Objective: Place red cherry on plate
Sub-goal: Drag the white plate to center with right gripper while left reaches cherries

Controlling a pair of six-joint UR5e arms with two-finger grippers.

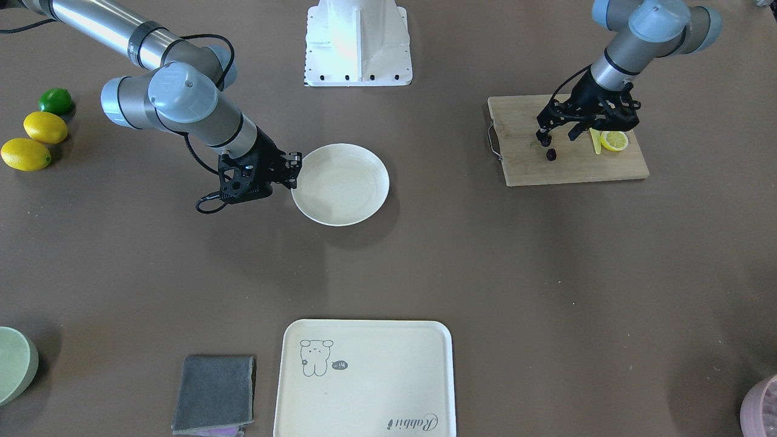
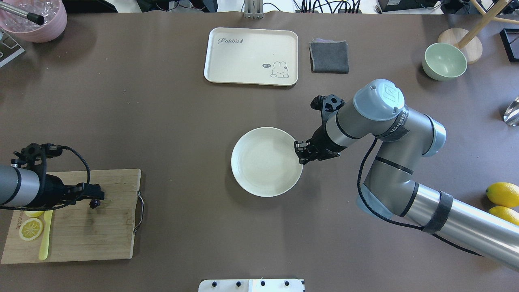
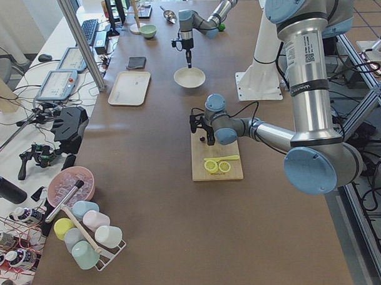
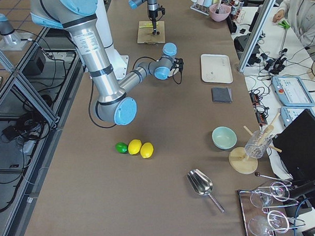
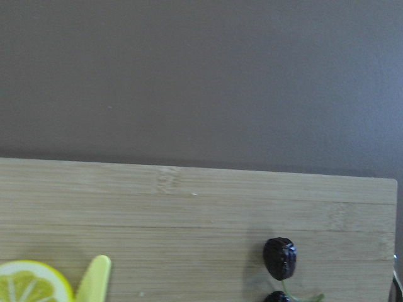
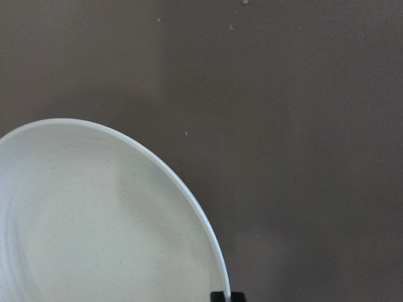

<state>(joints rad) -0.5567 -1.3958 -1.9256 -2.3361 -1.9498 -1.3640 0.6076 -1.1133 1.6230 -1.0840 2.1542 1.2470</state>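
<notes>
1. Two maroon cherries (image 1: 550, 154) lying on bamboo cutting board (image 1: 570, 164), unheld; left pincer (image 1: 555, 137) spread just above.
2. Descend, straddle stem junction, clench gently.
3. Right pincer (image 2: 300, 151) clamped on plate (image 2: 265, 162) rim.

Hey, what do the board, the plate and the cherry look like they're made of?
Board: pale wood, likely bamboo, matte; grain strips and joints show, with a wire handle at one end.
Plate: cream, smooth, low sheen; could be ceramic or melamine, hard to say.
Cherry: dark maroon, glossy, with faint ridges in the left wrist view, so probably plastic rather than real fruit.
</notes>
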